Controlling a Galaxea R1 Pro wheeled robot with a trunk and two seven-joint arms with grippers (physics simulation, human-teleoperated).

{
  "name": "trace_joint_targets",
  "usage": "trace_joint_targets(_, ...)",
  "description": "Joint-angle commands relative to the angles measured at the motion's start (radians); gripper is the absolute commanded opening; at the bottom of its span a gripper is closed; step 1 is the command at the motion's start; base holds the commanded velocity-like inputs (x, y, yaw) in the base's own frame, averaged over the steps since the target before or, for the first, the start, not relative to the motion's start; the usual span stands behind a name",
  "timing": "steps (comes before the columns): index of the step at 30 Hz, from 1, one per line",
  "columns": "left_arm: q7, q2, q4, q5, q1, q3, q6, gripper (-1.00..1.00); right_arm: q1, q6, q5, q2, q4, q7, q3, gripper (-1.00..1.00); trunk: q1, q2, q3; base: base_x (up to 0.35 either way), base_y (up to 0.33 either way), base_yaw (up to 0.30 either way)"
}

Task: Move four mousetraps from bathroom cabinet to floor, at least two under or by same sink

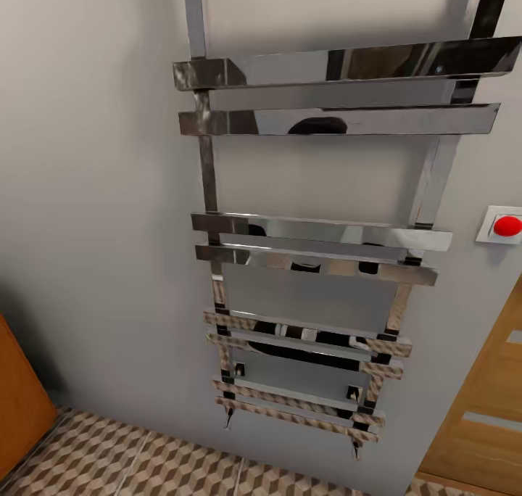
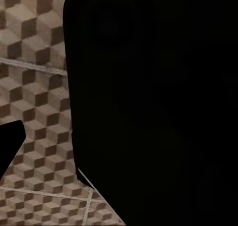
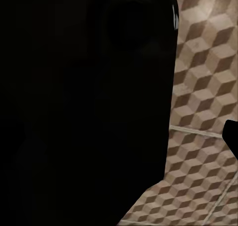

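A black robot part [image 2: 153, 107] sits close against the left wrist camera, another [image 3: 84, 102] against the right; whether either gripper's jaws stand apart or together cannot be told. Behind both lies the cube-patterned bathroom floor [image 1: 145, 467]. From the head, a chrome towel rail [image 1: 319, 264] hangs on the grey wall [image 1: 94, 191], with an orange-wood panel [image 1: 18, 402] at the left, a red button [image 1: 506, 225] and a wooden door [image 1: 486, 409] at the right.

Head view faces the wall [image 1: 94, 191] closely; both wrist views look down at the bathroom floor [image 2: 34, 87].
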Motion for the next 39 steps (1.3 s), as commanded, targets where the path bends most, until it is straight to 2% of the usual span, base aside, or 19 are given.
trace_joint_targets(1, 0.0, 0.0, 0.0, 0.0, 0.0, 0.0, 0.0, 1.0, 0.0, 0.0, 0.0, 0.0, 0.0, 0.0, 0.0, 1.0, 0.0, -0.001, -0.001, 0.0, 0.0, 0.0)
trace_joint_targets(5, 0.002, 0.006, 0.002, 0.0, 0.003, 0.001, -0.006, 1.0, -0.021, -0.003, 0.0, -0.003, -0.008, -0.002, 0.005, 1.0, 0.0, -0.001, -0.001, 0.0, 0.0, 0.0)
trace_joint_targets(22, 0.002, 0.017, -0.001, 0.0, 0.003, 0.001, -0.007, 1.0, -0.037, -0.013, 0.0, -0.003, -0.042, -0.002, 0.003, 1.0, 0.0, -0.001, -0.001, 0.0, 0.0, 0.0)
trace_joint_targets(39, 0.002, 0.017, -0.001, 0.001, 0.003, 0.002, -0.008, 1.0, -0.037, -0.104, -0.003, -0.003, -0.042, -0.002, 0.003, 1.0, 0.0, -0.001, -0.001, 0.0, 0.0, 0.0)
